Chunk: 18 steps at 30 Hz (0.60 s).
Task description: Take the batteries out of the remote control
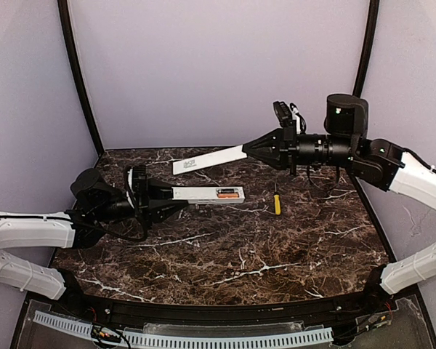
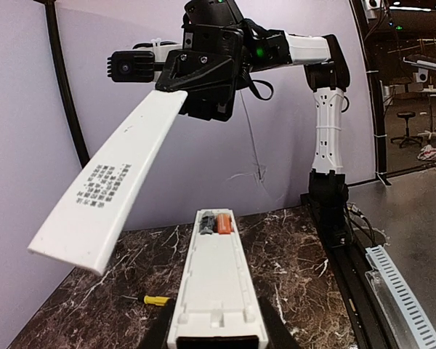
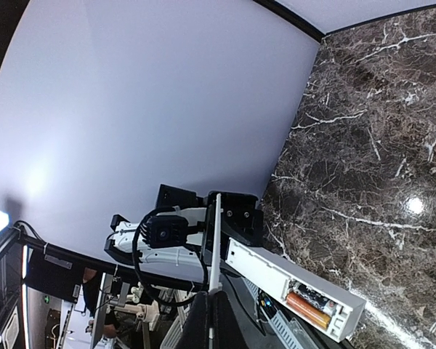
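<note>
Right wrist view, cover strip (image 3: 215, 243) edge-on, batteries (image 3: 307, 310) in remote control (image 3: 272, 271)

1. The left arm (image 1: 29, 229) reaches in low from the left, forearm level, pointing right.
2. The left tool (image 1: 173, 196) clamps one end of the remote control (image 1: 211, 193).
3. The right arm (image 1: 414, 174) comes in higher from the right, pointing left.
4. The right tool (image 1: 251, 149) pinches the end of the cover strip (image 1: 207, 160), jaws tight together.

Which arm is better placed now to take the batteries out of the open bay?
Right. The left gripper holds the remote control, bay up, batteries exposed. The right gripper hangs near that end, but it is shut on the cover strip, which it likely must set down first.
</note>
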Available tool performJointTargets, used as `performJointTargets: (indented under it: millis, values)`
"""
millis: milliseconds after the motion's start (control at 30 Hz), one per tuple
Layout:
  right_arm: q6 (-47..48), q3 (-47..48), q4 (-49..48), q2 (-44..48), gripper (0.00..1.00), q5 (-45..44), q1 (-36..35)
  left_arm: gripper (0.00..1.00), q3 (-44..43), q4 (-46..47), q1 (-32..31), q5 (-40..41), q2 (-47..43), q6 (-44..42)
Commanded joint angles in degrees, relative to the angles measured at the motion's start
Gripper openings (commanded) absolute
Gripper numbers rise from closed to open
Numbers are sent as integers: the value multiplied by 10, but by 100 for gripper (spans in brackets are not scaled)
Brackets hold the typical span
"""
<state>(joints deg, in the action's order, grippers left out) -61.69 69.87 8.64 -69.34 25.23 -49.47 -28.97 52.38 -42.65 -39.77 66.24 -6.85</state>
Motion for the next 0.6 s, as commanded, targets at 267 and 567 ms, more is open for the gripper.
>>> performJointTargets:
  millis: [267,567]
  values:
    - [112,12,71,17,0,-30,98,0,33,-127,-2,40,-146,-20]
    - [274,32,239,16,0,-236,109,0,74,-285,-2,88,-298,-45]
